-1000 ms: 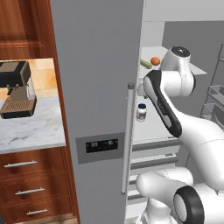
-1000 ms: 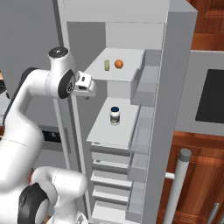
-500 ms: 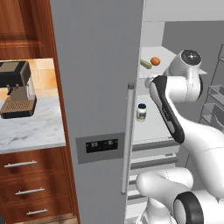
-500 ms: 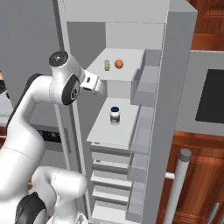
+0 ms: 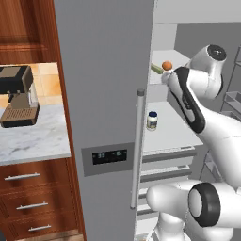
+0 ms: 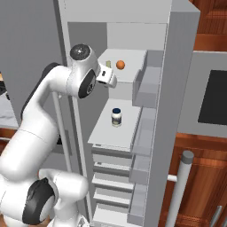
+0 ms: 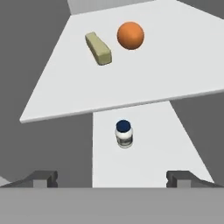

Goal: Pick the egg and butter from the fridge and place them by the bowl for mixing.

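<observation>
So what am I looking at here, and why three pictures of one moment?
It is a white robot arm in a simulated kitchen, reaching into an open fridge. Two cameras sit behind the arm, left and right; the third rides on its hand. The upper shelf carries the orange-brown egg and a pale butter stick beside it; a small jar stands on the shelf below. The gripper is open and holds nothing.
</observation>
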